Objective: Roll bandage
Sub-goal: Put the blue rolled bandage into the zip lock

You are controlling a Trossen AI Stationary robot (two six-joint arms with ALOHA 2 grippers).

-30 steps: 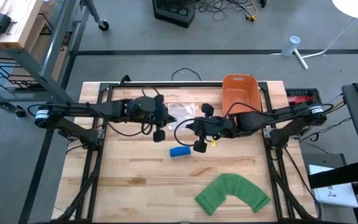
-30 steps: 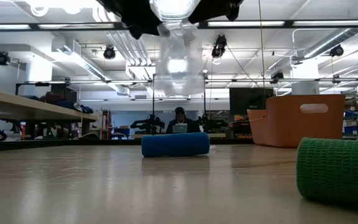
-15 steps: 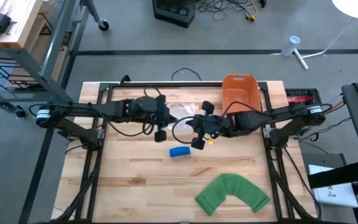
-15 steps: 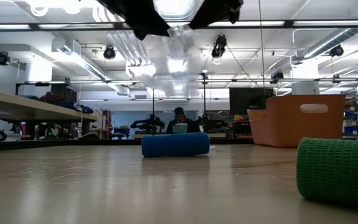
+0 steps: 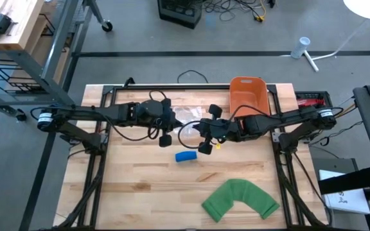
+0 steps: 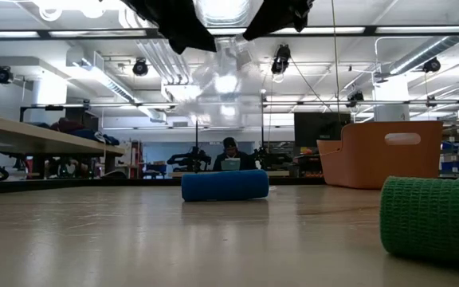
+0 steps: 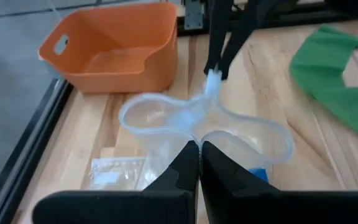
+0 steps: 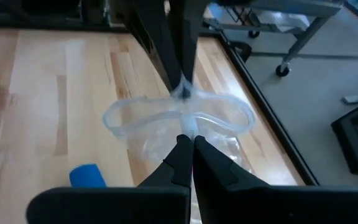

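Both grippers pinched shut on opposite rims of a clear plastic bag, held above the table: left gripper, right gripper. Blue bandage roll lies on table just below; green cloth near front edge.

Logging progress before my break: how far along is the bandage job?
Done: the blue bandage roll lies rolled on the table. In hand: both the left gripper and right gripper pinch a clear plastic bag above it. Left: the roll isn't bagged; the green bandage lies unrolled.
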